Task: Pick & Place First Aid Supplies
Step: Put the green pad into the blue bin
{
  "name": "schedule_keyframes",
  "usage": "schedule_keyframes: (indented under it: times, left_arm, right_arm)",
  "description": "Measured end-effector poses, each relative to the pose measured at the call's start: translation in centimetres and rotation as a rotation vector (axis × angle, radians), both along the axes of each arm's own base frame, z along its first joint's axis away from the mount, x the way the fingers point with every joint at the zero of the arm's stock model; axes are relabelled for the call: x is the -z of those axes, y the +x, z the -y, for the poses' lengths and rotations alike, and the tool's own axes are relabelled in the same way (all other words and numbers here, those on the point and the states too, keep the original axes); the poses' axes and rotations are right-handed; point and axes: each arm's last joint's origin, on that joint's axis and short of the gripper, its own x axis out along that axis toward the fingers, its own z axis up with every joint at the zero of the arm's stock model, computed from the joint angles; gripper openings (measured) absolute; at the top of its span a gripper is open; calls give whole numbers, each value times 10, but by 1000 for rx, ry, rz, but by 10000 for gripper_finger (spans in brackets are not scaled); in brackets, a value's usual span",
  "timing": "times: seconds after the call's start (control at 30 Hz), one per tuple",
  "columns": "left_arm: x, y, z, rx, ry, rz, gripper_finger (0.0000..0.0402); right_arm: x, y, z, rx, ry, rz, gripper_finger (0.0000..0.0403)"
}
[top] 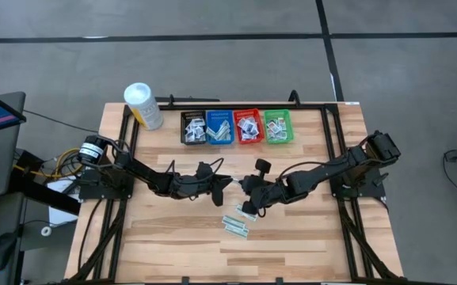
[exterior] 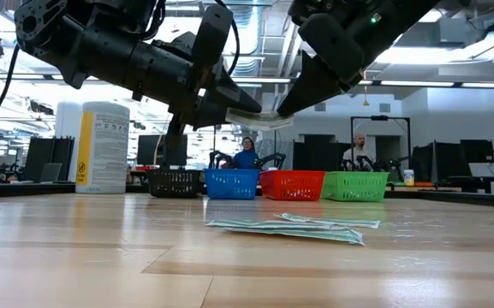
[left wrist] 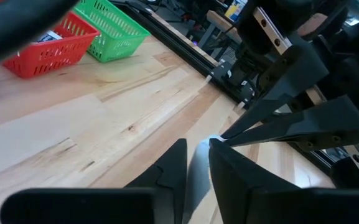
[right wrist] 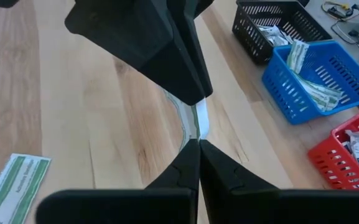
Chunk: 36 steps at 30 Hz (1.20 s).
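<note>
Right gripper pinches one strip (exterior: 262,118), left closing on it, seemingly midair.

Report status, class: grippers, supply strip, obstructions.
Left gripper closing on and right gripper pinching one narrow pale-green strip midair. More strips on wooden table. Nothing obstructing.

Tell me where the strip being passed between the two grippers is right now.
The pale-green strip hangs in the air above mid-table, pinched by the right gripper with the left gripper closing on it, in front of the baskets.

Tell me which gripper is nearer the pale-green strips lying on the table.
Right. The right gripper is just beside the strips, toward the baskets; the left gripper is farther off to their left.
</note>
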Motion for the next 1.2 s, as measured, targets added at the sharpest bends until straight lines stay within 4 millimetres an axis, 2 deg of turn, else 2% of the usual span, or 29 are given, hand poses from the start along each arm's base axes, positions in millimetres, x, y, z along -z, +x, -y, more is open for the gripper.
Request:
schedule_keyframes:
  times: [0.37, 0.67, 0.8, 1.1, 1.2]
  left_arm:
    - [0, 0, 0, 7, 17, -5, 8]
    - [0, 0, 0, 5, 19, -8, 6]
    - [1, 0, 0, -1, 21, -12, 8]
    - [1, 0, -1, -20, 47, -17, 8]
    - [1, 0, -3, -49, 78, -24, 8]
  right_arm:
    - [0, 0, 0, -1, 0, -1, 0]
    - [0, 0, 0, -4, 3, -4, 8]
    - [1, -1, 0, -6, 0, -18, 43]
    - [9, -7, 3, 6, -12, -75, 157]
    - [12, -10, 3, 12, 32, -107, 191]
